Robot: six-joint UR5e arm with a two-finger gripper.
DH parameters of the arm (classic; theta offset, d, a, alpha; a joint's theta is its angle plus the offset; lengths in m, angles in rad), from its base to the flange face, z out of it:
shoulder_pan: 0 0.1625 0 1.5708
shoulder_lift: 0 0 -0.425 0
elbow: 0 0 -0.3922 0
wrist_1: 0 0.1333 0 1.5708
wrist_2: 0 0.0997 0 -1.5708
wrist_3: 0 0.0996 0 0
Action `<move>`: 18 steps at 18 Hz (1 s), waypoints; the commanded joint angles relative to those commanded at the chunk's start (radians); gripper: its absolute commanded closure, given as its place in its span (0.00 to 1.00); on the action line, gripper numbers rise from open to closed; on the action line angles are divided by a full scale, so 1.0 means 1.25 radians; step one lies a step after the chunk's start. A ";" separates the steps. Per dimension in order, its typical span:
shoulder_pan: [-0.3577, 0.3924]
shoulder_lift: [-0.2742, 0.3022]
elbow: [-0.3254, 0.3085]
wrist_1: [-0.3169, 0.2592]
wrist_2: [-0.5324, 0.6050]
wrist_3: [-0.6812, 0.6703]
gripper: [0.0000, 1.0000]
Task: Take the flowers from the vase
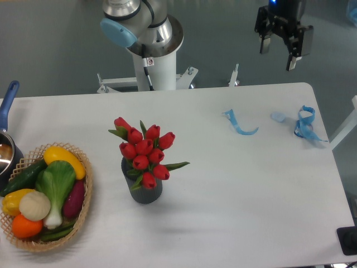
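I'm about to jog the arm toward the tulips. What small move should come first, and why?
Probably bring the gripper across toward the flowers, staying high. It hangs open beyond the table's far right edge, well away from the bunch, which stands upright in the vase. Nothing is grasped yet.

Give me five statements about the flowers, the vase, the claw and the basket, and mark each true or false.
1. The flowers stand in the vase. True.
2. The claw grips the flowers. False: it hangs open beyond the table's far right edge, holding nothing.
3. The wicker basket sits left of the vase. True.
4. The vase lies tipped over. False: it stands upright.
5. Blue ribbon pieces lie right of the flowers. True.
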 joint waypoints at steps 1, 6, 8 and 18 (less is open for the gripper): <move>-0.002 0.001 -0.006 0.001 -0.001 0.000 0.00; -0.001 0.006 -0.011 0.001 -0.002 -0.002 0.00; 0.000 0.007 -0.026 0.001 -0.004 -0.001 0.00; -0.005 0.021 -0.065 0.002 -0.079 -0.139 0.00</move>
